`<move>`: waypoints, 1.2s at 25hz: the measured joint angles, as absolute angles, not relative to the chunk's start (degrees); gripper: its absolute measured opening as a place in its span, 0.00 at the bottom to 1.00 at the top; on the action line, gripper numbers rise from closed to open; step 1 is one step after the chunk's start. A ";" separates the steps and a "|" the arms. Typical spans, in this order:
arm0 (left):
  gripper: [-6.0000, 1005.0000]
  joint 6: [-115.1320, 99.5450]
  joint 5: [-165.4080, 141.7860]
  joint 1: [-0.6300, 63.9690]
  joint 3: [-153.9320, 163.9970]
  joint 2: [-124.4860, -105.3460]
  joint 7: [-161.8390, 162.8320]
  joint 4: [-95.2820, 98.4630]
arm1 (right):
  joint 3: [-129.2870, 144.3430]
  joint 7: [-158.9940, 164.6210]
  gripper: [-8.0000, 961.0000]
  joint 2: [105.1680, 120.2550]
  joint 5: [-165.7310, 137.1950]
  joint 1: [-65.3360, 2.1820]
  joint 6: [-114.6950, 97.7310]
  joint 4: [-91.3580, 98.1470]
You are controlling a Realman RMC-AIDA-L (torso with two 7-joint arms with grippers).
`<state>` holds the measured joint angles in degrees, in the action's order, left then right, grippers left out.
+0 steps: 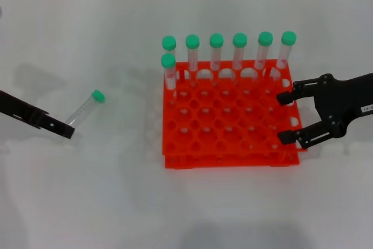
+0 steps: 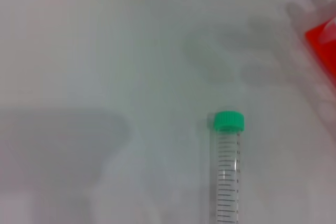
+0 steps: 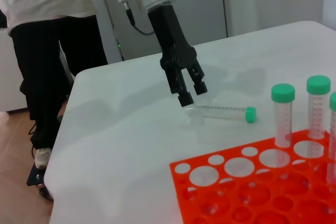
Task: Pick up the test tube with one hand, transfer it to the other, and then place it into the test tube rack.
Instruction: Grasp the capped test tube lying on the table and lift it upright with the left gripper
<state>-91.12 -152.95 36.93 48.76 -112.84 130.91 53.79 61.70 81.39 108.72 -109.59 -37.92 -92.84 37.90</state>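
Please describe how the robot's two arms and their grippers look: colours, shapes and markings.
The left gripper is black with two slim jaws, on a silver-white arm with a green light ring and a thin black cable. The right gripper is black too, with two angular linked jaws and a small white label.

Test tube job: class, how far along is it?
Barely begun. Seven capped tubes already stand in the test tube rack. The test tube lies on the table, the left gripper at its base, not lifted. Right gripper waits open. Grasp, handover, placing remain.
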 joint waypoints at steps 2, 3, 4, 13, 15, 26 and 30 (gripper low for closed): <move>0.87 -90.51 -154.06 37.75 49.21 -113.24 130.91 52.57 | 61.77 81.35 0.91 108.93 -109.69 -38.00 -92.82 38.05; 0.87 -90.21 -154.64 37.99 49.41 -113.48 130.91 52.27 | 61.82 81.33 0.91 109.04 -109.74 -38.04 -92.79 38.21; 0.87 -89.93 -155.26 38.22 49.56 -113.73 130.92 52.03 | 61.86 81.33 0.91 109.10 -109.77 -38.06 -92.77 38.37; 0.86 -89.32 -157.16 39.17 49.75 -114.43 131.29 51.64 | 61.89 81.30 0.91 109.24 -109.87 -37.83 -92.63 38.59; 0.86 -88.96 -157.10 39.18 49.73 -114.43 131.41 51.62 | 61.96 81.30 0.91 109.24 -109.87 -37.81 -92.63 38.58; 0.65 -87.65 -157.13 39.22 49.63 -114.52 132.17 51.22 | 61.78 81.30 0.91 109.32 -109.64 -37.58 -92.48 39.28; 0.56 -87.46 -157.20 39.30 49.72 -114.54 132.18 50.82 | 61.78 81.30 0.91 109.33 -109.64 -37.61 -91.94 39.35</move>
